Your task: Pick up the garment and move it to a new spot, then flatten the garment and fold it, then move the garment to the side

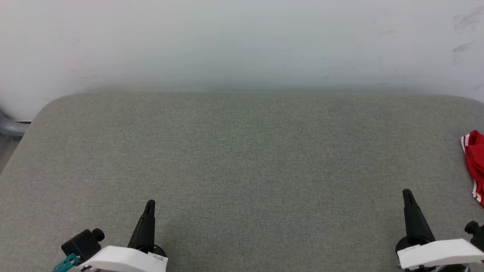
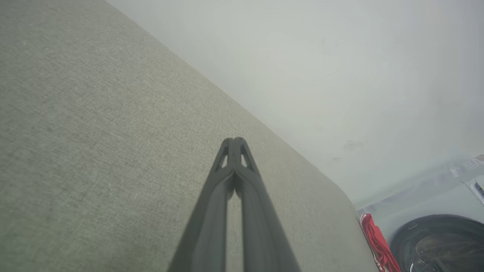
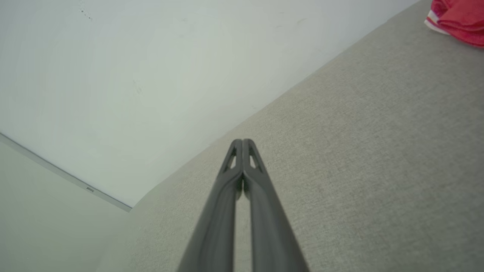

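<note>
Grey woven-fabric worktop (image 1: 242, 151) with rounded far corners, set against a pale, scuffed wall (image 1: 242, 45).

Item 1: red jersey garment (image 1: 475, 158) with red-and-white striped trim. It lies bunched at the right edge of the worktop and is partly cut off by the head view's border.

Item 2: left gripper (image 1: 150, 206), near left. Its dark fingers are pressed together, tips touching, over bare fabric.

Item 3: right gripper (image 1: 407, 194), near right. Its fingers are likewise pressed together, near the garment but apart from it.

Item 4: dark round object (image 2: 438, 241), past the worktop's right end. What it is cannot be told.
</note>
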Controlling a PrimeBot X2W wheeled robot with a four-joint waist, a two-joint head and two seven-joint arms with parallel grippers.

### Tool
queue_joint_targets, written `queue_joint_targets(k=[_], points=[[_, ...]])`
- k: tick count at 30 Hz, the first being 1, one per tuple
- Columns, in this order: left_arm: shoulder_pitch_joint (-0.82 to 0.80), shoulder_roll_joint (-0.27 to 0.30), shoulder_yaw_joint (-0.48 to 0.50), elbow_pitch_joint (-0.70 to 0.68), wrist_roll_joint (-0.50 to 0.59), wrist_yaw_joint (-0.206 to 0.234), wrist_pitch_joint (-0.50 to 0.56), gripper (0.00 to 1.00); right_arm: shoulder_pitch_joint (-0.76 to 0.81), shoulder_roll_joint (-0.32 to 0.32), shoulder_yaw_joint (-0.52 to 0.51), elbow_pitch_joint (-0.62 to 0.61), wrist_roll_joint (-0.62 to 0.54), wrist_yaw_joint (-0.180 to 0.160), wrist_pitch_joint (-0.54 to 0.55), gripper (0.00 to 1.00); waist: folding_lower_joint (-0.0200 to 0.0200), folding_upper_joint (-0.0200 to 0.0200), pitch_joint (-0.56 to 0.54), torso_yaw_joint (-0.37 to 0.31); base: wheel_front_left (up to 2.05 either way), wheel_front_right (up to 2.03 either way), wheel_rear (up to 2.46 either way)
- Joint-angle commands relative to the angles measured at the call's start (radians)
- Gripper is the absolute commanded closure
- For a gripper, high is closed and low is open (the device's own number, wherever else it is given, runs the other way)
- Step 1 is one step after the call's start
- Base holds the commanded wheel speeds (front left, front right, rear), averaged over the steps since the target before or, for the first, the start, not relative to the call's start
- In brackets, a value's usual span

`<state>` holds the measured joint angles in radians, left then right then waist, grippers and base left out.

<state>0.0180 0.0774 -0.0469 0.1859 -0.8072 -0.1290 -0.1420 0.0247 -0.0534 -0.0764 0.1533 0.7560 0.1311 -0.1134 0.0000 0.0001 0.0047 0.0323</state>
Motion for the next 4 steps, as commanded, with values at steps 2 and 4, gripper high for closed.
queue_joint_targets(k=[2,4], points=[[-0.029,0.005,0.009,-0.007,-0.051,-0.001,0.012,1.00,-0.030,-0.007,-0.003,-0.006,0.052,0.000,0.011,1.00,0.0000,-0.0001,0.000,-0.001,0.00,0.00,0.00],[-0.032,0.006,0.012,-0.005,-0.078,-0.001,0.018,1.00,-0.035,-0.007,-0.004,-0.003,0.079,0.000,0.018,1.00,0.0000,-0.0001,0.000,-0.002,0.00,0.00,0.00]])
